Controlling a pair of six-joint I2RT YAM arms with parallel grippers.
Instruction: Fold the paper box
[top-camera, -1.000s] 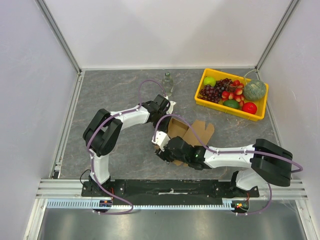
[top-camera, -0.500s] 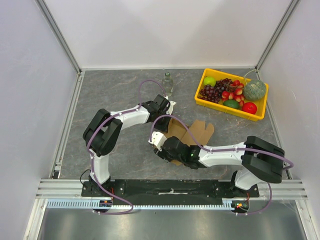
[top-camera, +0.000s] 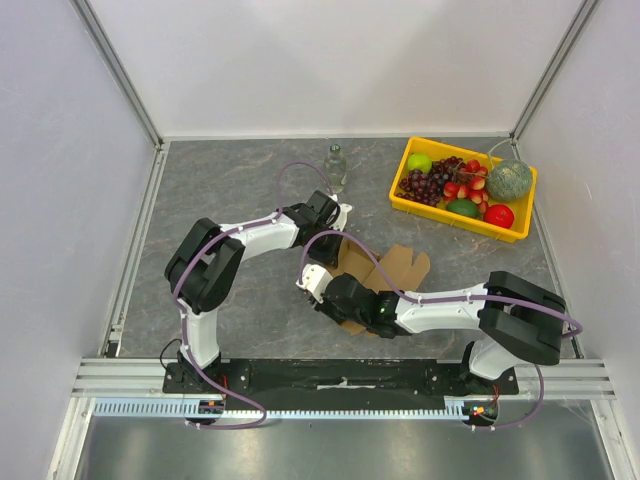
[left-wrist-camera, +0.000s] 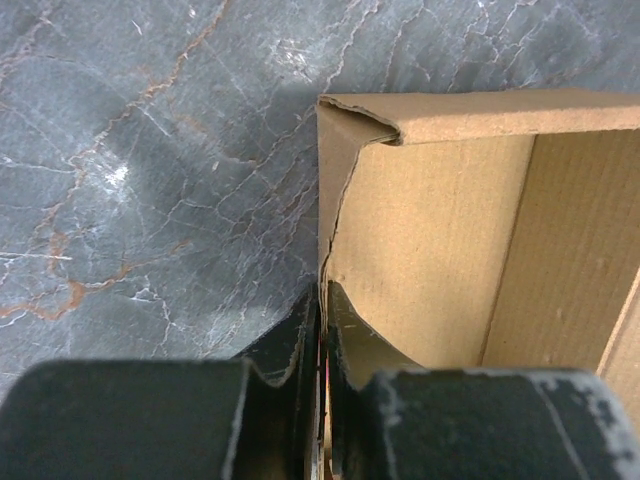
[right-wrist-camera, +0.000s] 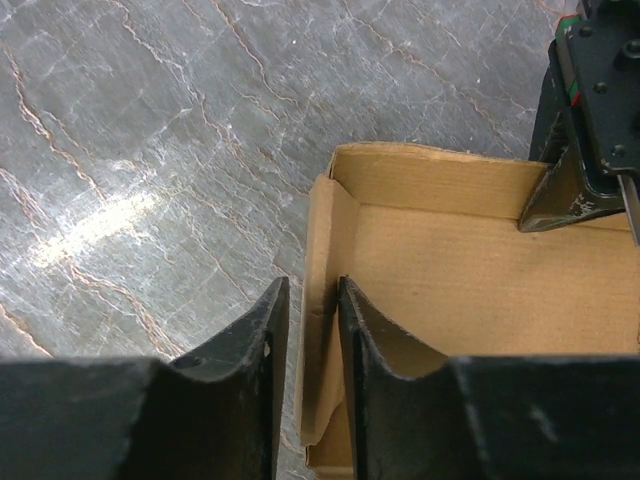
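The paper box (top-camera: 398, 263) is brown cardboard, partly set up, with raised walls and a loose flap at the far right. My left gripper (top-camera: 338, 222) is at its far left corner. In the left wrist view the left gripper (left-wrist-camera: 322, 292) is shut on a thin upright wall of the box (left-wrist-camera: 430, 230). My right gripper (top-camera: 318, 286) is at the near left side. In the right wrist view the right gripper (right-wrist-camera: 312, 288) straddles the box's (right-wrist-camera: 470, 270) left wall, one finger inside and one outside, with a narrow gap left. The left gripper's finger (right-wrist-camera: 565, 200) shows at the far corner.
A yellow tray (top-camera: 450, 216) of fruit stands at the back right. A small clear bottle (top-camera: 336, 165) stands behind the left gripper. White walls close the table on three sides, and the arm bases line the near edge.
The right gripper's jaws have narrowed around the box wall, and the right arm has shifted slightly left. The left gripper has stayed at its corner.
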